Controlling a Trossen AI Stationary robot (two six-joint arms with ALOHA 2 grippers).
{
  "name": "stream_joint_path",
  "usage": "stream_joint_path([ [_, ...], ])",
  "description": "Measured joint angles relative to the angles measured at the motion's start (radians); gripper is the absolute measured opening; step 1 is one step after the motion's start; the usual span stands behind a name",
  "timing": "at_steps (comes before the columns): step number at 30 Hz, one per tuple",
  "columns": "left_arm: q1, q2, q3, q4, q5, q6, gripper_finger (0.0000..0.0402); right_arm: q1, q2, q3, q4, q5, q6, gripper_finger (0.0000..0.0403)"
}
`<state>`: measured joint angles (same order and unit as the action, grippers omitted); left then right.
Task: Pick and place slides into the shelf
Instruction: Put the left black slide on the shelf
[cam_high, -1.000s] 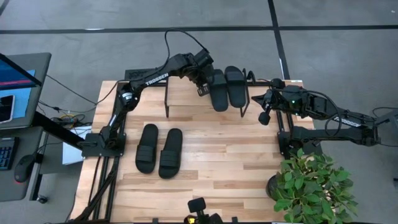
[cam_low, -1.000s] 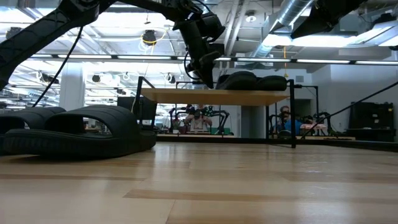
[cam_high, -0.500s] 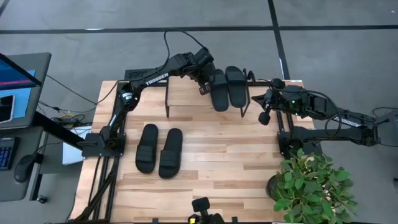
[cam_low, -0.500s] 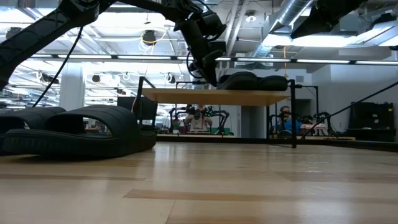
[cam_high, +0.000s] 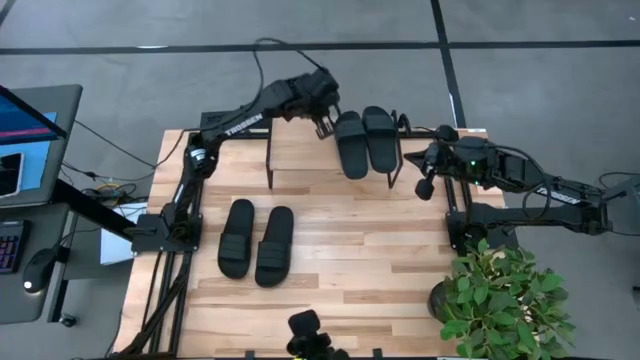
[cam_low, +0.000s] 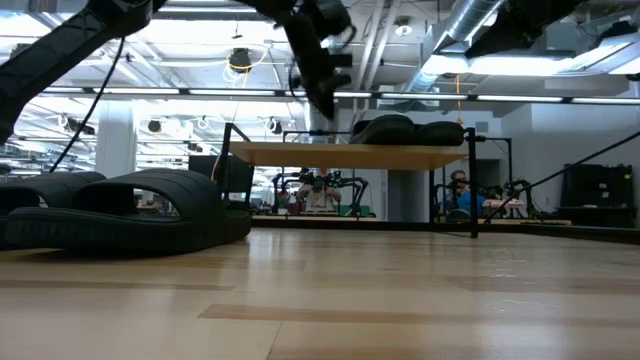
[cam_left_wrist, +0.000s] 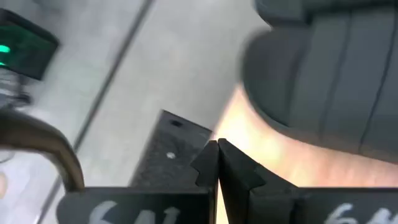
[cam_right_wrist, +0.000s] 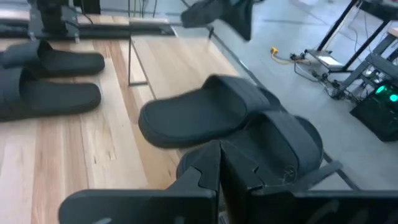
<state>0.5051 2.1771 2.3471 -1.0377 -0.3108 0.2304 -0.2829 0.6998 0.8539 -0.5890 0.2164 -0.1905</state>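
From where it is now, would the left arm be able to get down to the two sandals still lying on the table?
Probably yes. The left pincer hangs shut over the shelf, holding nothing. The two sandals on the table lie in the open near that arm's base, with nothing over or around them.

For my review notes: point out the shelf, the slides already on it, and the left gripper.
shelf (cam_high: 300, 150): high view, bare wood top.
slides on the shelf (cam_high: 352, 146): high view, strap of the left slide of the pair.
left gripper (cam_high: 323, 124): high view, shut fingertips, beside the slides.
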Motion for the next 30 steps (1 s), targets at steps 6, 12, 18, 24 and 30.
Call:
stream_joint_path([
  [6, 0.005, -0.133, 0.003, 0.046, 0.061, -0.002, 0.0, 0.001, -0.04, -0.083, 0.18, -0.049, -0.036, 0.0],
  [12, 0.038, -0.248, 0.003, 0.079, 0.433, -0.037, 0.0, 0.0, -0.15, -0.268, 0.401, -0.165, -0.05, 0.0],
  [18, 0.005, -0.325, -0.113, 0.112, 0.552, -0.039, 0.0, 0.006, -0.251, -0.391, 0.426, -0.194, 0.016, 0.0],
  [24, -0.022, -0.431, -0.434, 0.373, 0.621, -0.054, 0.0, 0.077, -0.325, -0.458, 0.426, -0.194, 0.069, 0.0],
  [30, -0.003, -0.613, -0.877, 0.809, 0.946, -0.124, 0.0, 0.19, -0.363, -0.475, 0.425, -0.194, 0.097, 0.0],
])
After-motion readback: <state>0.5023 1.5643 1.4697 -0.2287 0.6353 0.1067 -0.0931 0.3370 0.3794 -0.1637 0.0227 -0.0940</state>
